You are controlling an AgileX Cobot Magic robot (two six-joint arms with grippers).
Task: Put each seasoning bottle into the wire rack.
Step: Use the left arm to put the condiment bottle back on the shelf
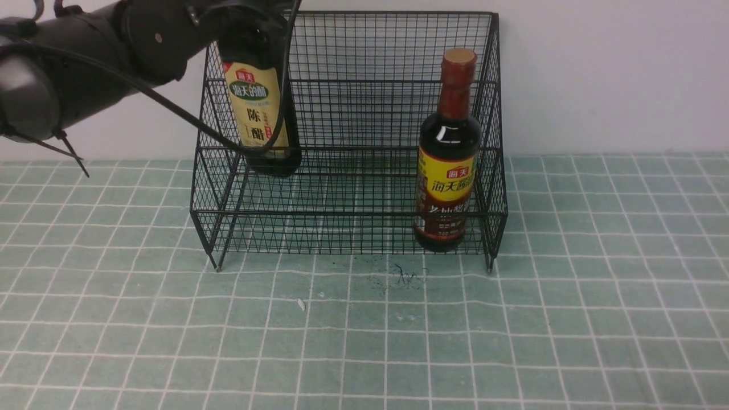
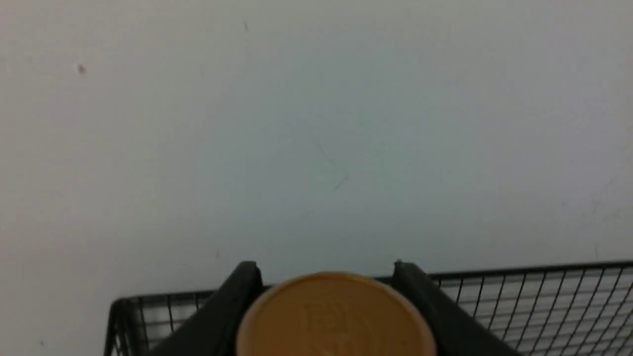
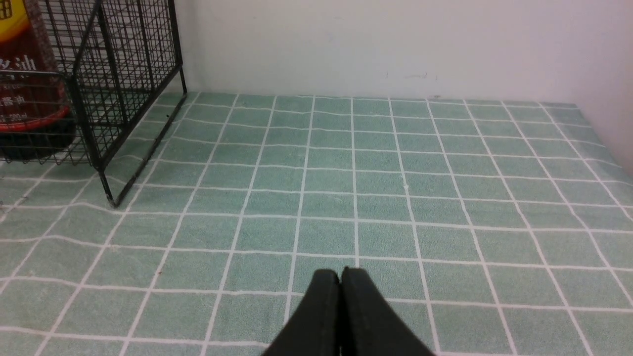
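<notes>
Left gripper (image 2: pixel 326 271): its two black fingers (image 2: pixel 227 311) stood part-way apart, one on either side of the gold cap (image 2: pixel 336 316), and clamped a squarish bottle (image 1: pixel 259 108) of dark liquid with a tan label just under that cap. The bottle hung upright from the black left arm (image 1: pixel 85 62).

The squarish bottle was at the left end of the black wire-mesh rack (image 1: pixel 364 80), between the sloped side and the tall back. Its base sat at about the level of the upper step. Whether the base touched that step could not be determined from the front view. A black cable from the arm crossed in front of the label.

A round bottle (image 1: pixel 450 165) of dark liquid, with a long red-brown neck and a yellow label, stood upright on the lower front tier at the rack's right end, close against the side mesh.

Right gripper (image 3: pixel 341 272): its jaws were pressed together with nothing between them. It was low over the green cloth with white grid lines (image 1: pixel 364 341), well apart from the rack's right side.

The rack stood on the cloth with its back near the plain white wall (image 2: pixel 316 123).
</notes>
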